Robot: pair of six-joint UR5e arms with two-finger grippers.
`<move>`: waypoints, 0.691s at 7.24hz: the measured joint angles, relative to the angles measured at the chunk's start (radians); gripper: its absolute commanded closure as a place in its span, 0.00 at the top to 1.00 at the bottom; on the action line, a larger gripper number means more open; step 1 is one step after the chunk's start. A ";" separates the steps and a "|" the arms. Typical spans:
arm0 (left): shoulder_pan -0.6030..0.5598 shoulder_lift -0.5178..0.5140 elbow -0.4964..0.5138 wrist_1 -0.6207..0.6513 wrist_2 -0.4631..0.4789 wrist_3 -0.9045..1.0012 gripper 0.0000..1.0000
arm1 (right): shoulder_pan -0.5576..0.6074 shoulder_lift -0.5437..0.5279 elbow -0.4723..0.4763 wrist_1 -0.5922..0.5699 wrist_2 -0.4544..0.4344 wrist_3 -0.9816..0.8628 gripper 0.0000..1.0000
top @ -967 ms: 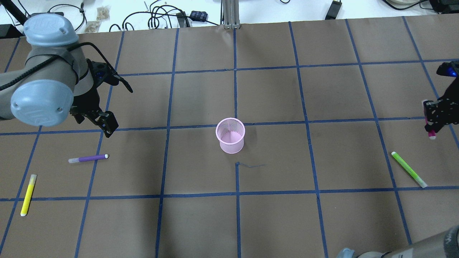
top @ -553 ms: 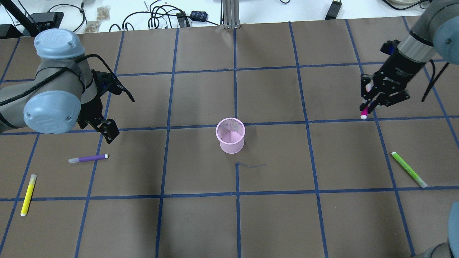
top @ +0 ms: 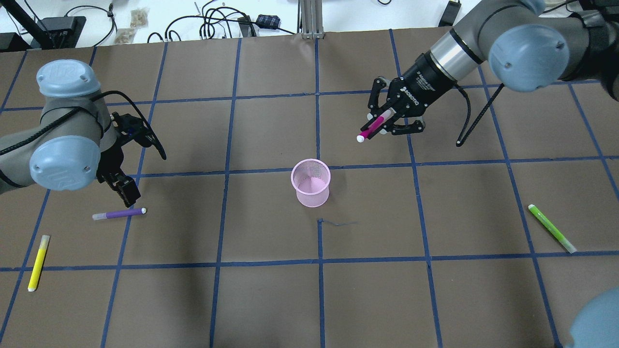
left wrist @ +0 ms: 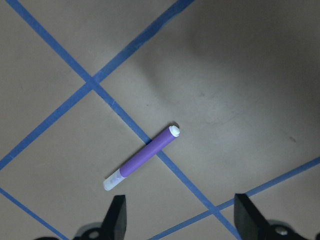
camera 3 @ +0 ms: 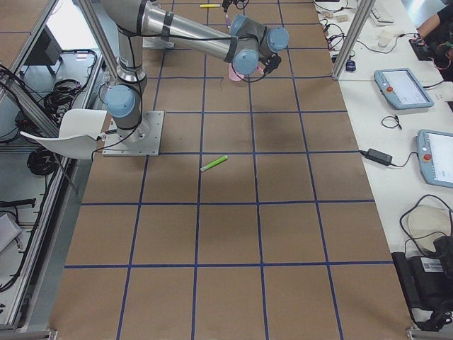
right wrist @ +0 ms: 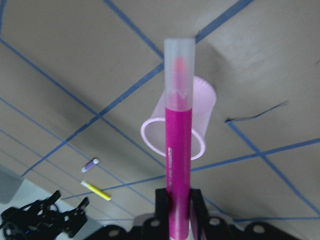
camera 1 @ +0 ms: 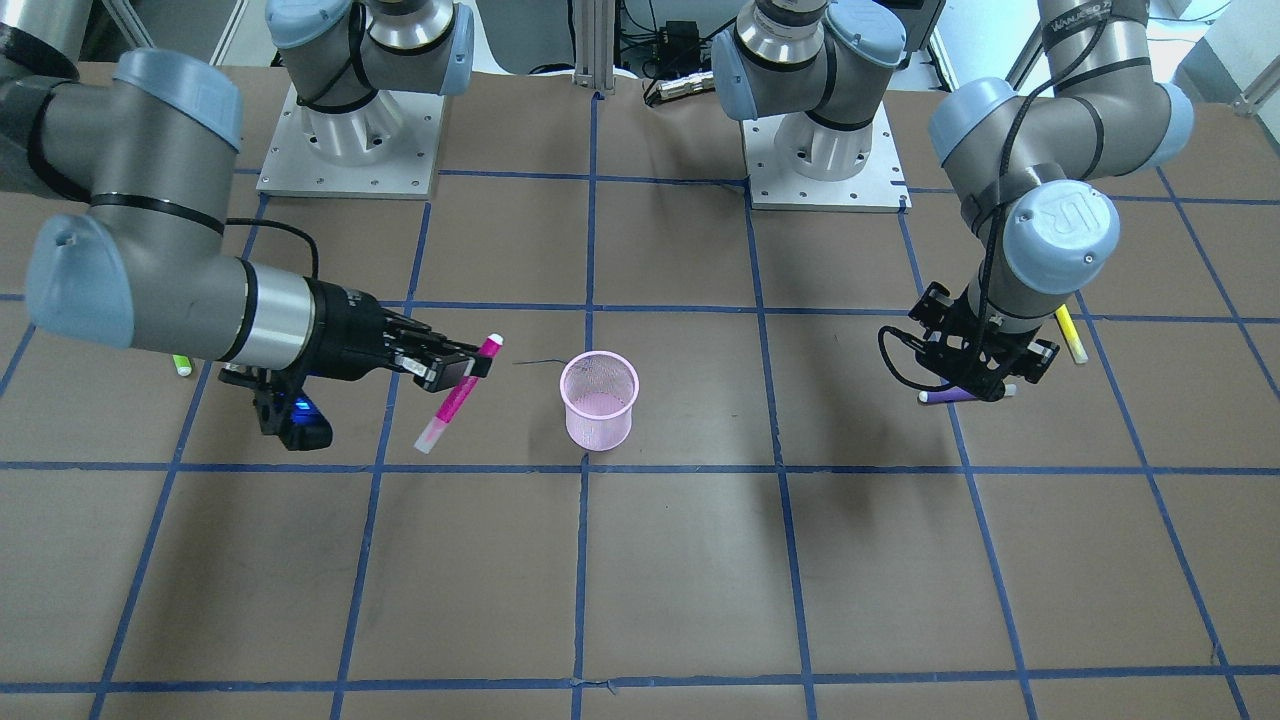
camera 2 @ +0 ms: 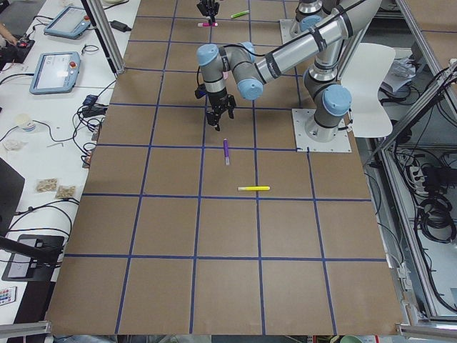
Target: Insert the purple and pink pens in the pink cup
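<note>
Your R arm's stretched out low, wrist tilted about halfway down. R fingers (right wrist: 161, 205) clenched on pink pen (camera 1: 455, 397), tilted, up in the air near pink cup (top: 310, 183), not over it. L arm's bent over, L fingers (left wrist: 118, 217) spread wide, pointing down above purple pen (left wrist: 145, 156), flat on table (top: 271, 299).

ROBOTIQ on the right tool (top: 378, 123)
</note>
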 measured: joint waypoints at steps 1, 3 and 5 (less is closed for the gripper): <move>0.006 -0.016 -0.012 0.007 -0.001 0.003 1.00 | 0.024 0.000 0.005 0.001 0.100 0.031 0.00; 0.008 -0.046 -0.028 0.046 0.000 0.008 1.00 | 0.079 0.005 0.042 0.003 0.259 0.047 0.00; 0.008 -0.078 -0.047 0.110 0.015 0.037 1.00 | 0.094 0.024 0.117 0.000 0.364 0.048 0.00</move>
